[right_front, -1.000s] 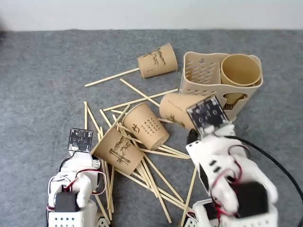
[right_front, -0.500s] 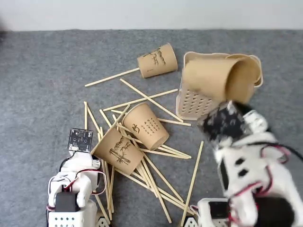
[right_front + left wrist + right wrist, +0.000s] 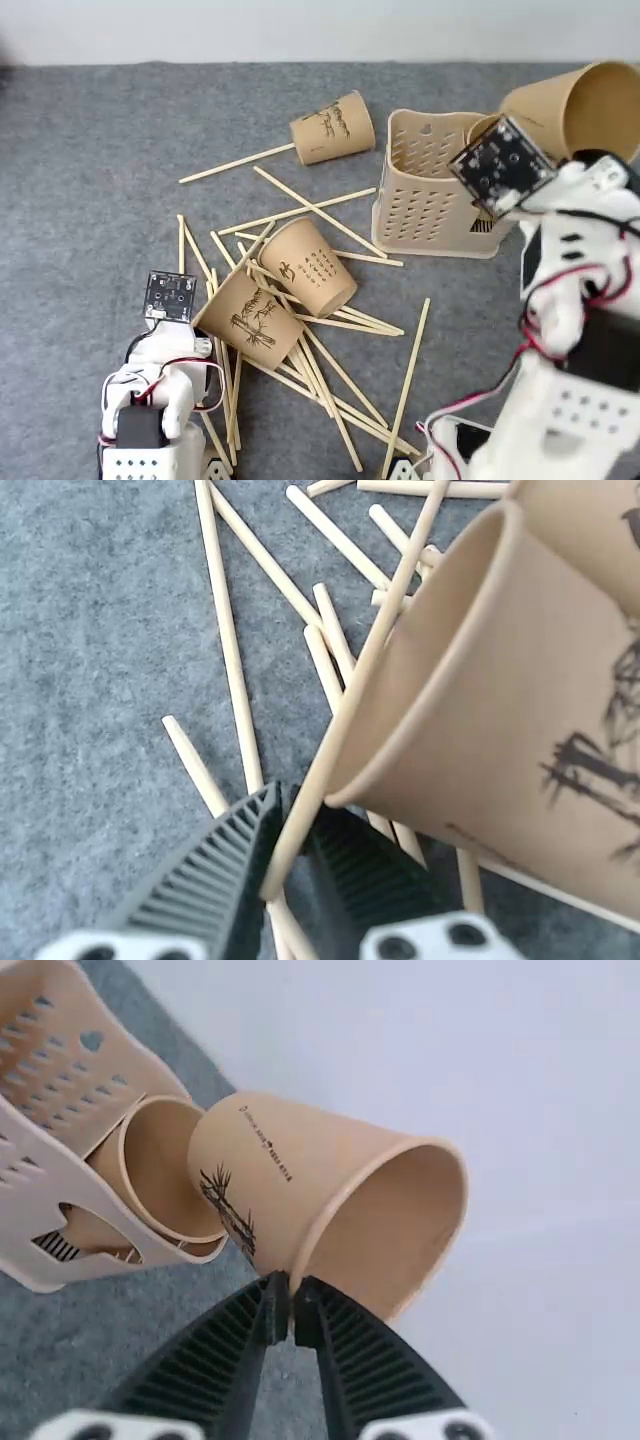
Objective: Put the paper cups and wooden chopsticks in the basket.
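Held cup: tan paper cup with dark bamboo drawing (image 3: 300, 1175), tipped sideways above beige perforated plastic basket's (image 3: 420, 200) end.
Right fingers (image 3: 220, 1350): pinching its rim.
Left fingers (image 3: 205, 875): shut, empty, beside pale wooden chopstick (image 3: 350, 690).

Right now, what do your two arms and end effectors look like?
The left arm and right arm have white shells, black motors and red and white cables, with a square black board at each wrist. The left end effector and right end effector have dark ribbed fingers.
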Available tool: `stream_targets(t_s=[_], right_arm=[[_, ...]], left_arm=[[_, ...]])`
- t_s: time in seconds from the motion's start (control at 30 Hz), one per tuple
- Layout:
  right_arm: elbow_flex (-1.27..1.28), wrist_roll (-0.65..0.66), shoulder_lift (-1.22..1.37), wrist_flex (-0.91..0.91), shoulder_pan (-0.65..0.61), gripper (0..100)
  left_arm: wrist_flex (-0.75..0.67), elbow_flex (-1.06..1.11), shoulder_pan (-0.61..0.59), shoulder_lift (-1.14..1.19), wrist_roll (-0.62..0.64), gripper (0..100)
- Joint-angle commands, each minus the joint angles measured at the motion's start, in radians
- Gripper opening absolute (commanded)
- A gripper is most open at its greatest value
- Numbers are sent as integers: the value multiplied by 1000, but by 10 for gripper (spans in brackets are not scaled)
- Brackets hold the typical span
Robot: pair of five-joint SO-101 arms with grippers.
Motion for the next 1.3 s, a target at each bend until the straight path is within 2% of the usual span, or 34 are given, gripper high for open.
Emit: stream_targets(t_s=[0.0,0.33,0.57,0.77,0.9,1.0,1.27], right_arm=[[-51,41,54,-30,8,8],[-46,68,150,-30,4,20],[-48,49,151,-30,2,288],[-80,-48,150,-24,-41,289],[-106,-152,134,12,-107,288],[-106,-264,99,105,-197,284],[-103,-680,53,366,-478,139]], left_arm=[[5,-19,6,-14,-2,14],[5,-19,6,-14,-2,14],[5,-19,6,-14,-2,14],[5,-19,6,-14,-2,14],[5,-19,6,-14,-2,14],[5,-19,6,-14,-2,14],[5,-19,6,-14,-2,14]])
